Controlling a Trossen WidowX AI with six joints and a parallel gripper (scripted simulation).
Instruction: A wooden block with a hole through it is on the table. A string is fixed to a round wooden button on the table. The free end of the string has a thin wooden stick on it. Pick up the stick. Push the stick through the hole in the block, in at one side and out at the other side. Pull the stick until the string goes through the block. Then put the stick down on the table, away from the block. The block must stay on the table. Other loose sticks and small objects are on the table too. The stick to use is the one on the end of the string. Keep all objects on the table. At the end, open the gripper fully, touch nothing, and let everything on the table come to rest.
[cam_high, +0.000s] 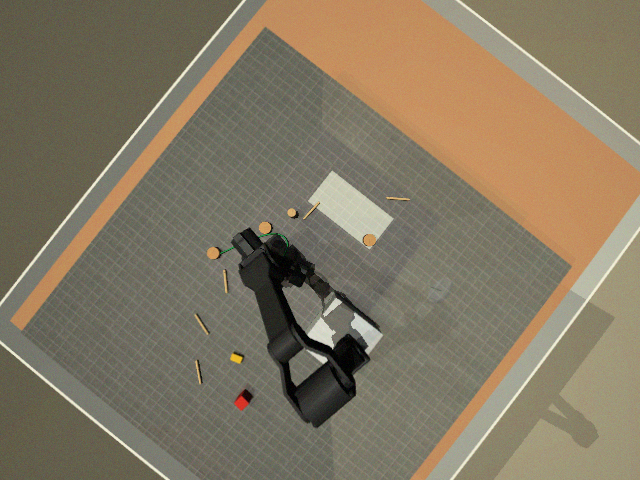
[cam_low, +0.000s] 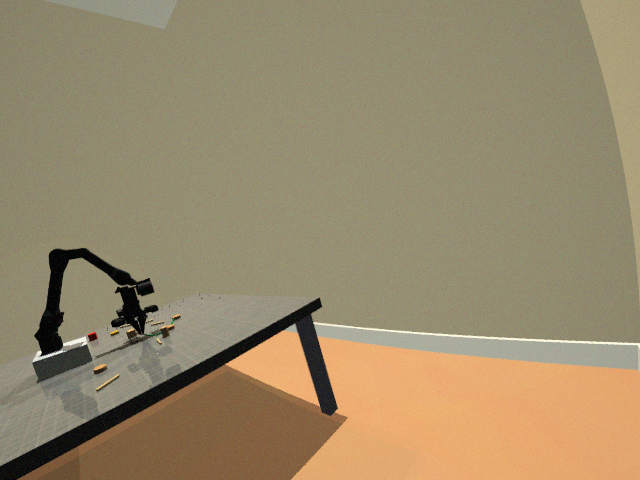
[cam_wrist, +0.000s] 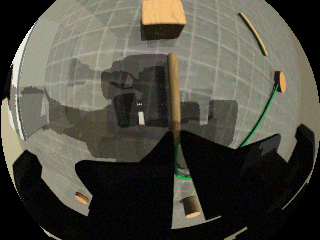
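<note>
Wrist view: tool (cam_high: 285, 283) (cam_low: 142, 333) (cam_wrist: 175, 135) grasping stick (cam_wrist: 173, 90), green string (cam_high: 227, 250) (cam_wrist: 260, 122) trailing to round button (cam_high: 212, 253) (cam_wrist: 281, 82); block (cam_low: 131, 334) (cam_wrist: 163, 19) just beyond stick's far end, no visible hole facing stick.
</note>
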